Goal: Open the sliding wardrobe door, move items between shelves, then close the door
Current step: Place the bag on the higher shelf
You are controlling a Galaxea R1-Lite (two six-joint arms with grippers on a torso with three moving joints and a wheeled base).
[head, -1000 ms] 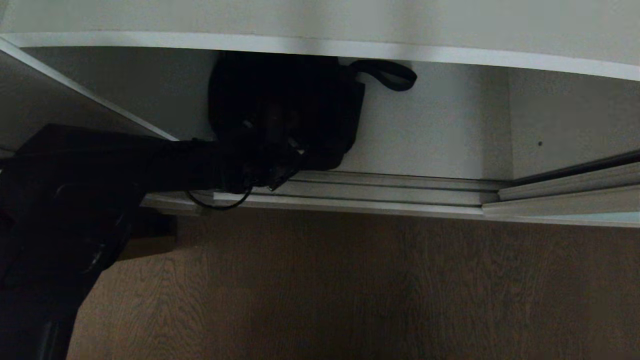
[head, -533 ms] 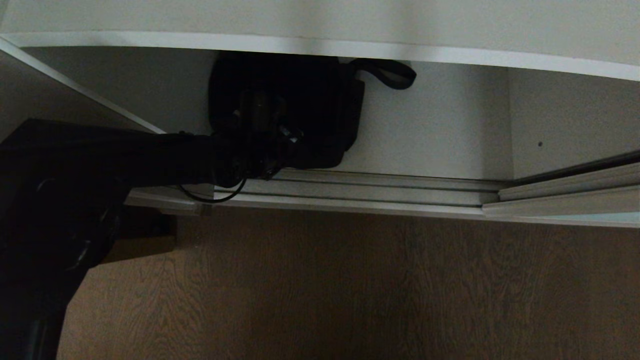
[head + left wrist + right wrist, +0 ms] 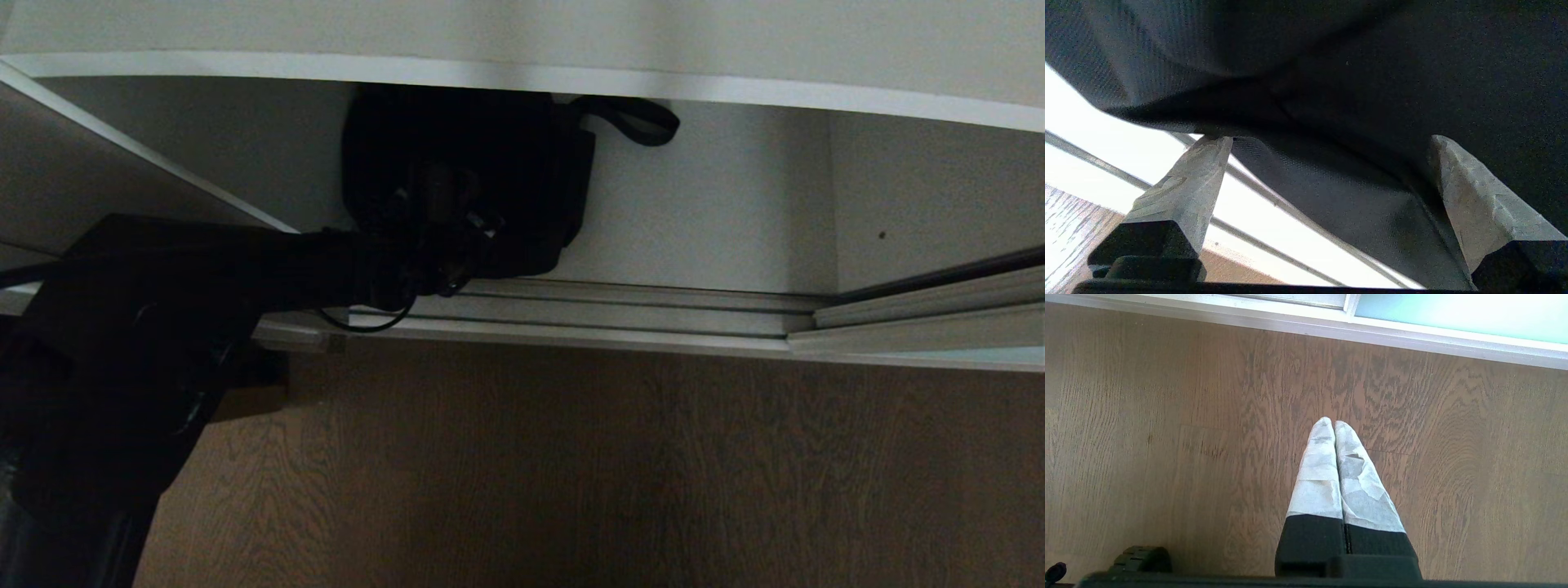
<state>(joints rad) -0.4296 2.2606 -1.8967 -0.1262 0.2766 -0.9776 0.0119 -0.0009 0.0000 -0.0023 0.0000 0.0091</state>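
Down low inside the wardrobe, a soft black bag (image 3: 482, 163) on the white bottom shelf (image 3: 718, 212), tucked under the front edge of the shelf above (image 3: 735, 88). A wide black strap (image 3: 633, 121) looping out to the right of the bag's top, close under that edge. Left gripper (image 3: 445, 216) reaching in from the left on its long black arm, right up against the front of the black bag. Seen from the left wrist, two grey fingers (image 3: 1188, 192) spread wide apart, with the dark cloth of the bag (image 3: 1355, 102) filling the gap and hanging over both tips. One fingertip touching the bag's lower fold; hard to tell whether the other one touches. Nothing pinched between the fingers. Behind them, bright white boards and thin grey lines of the floor track (image 3: 1274, 202). In the head view, the ribbed silver track (image 3: 620, 306) along the front of the wardrobe, with brown wooden floor (image 3: 571, 474) below it. The sliding door (image 3: 939, 314) pushed off to the right, only its lower silver frame showing. Right gripper (image 3: 1334, 428) parked over the wooden floor, pointing down, both white-wrapped fingers pressed tight together with nothing between them. A strip of pale blue-green glass door (image 3: 1457, 314) at the far edge of that floor.
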